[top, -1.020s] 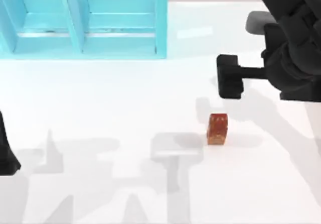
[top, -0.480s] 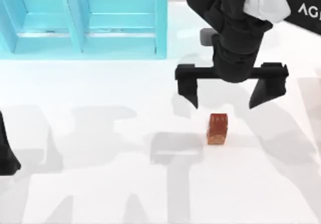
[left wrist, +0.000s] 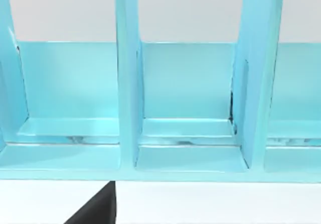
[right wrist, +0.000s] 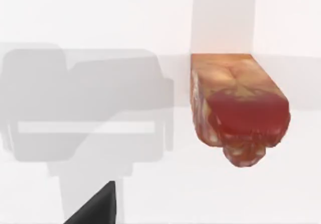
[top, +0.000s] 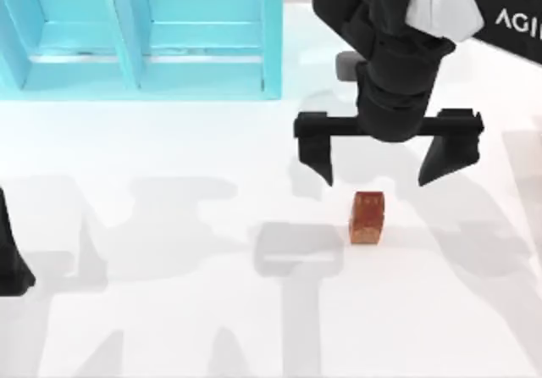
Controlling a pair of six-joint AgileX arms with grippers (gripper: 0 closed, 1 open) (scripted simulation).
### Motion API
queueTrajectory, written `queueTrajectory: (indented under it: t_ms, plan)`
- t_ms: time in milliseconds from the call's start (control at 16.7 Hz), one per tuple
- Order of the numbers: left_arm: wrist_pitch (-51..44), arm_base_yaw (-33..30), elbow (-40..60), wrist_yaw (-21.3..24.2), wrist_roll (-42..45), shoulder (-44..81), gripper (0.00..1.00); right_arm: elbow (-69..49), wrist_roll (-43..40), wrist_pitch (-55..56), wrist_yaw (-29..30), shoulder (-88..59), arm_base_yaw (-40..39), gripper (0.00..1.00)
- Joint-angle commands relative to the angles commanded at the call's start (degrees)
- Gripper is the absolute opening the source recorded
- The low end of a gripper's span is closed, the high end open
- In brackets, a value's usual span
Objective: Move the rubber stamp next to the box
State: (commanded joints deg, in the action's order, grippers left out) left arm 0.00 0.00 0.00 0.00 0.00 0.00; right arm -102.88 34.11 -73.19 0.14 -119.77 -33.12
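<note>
The right gripper (top: 383, 168) is held wide open just beyond the rubber stamp (top: 367, 217); it should be centred before lowering.

One rubber stamp (top: 367, 218) — one box (top: 140, 35) — two arms.

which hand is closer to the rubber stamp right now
Right. The right hand hangs open just beyond the rubber stamp, toward the blue box. The left arm sits parked at the table's left edge, far from the stamp.
</note>
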Motion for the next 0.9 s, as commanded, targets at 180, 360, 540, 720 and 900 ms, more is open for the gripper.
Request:
queueTrajectory:
  t_ms: [180,360,540,720,900]
  plan:
    - [0.00,0.00,0.00,0.00,0.00,0.00,1.00,4.48,0.07,5.79,0.00,-1.39,0.00,1.00]
    - [0.00,0.00,0.00,0.00,0.00,0.00,1.00,10.38,0.13,14.47,0.02,-3.33,-0.05,1.00]
    - [0.00,0.00,0.00,0.00,0.00,0.00,1.00,14.27,0.21,19.11,0.03,-4.68,-0.11,1.00]
    - [0.00,0.00,0.00,0.00,0.00,0.00,1.00,14.55,0.22,19.43,0.03,-4.79,-0.12,1.00]
    - [0.00,0.00,0.00,0.00,0.00,0.00,1.00,14.55,0.22,19.43,0.03,-4.79,-0.12,0.85]
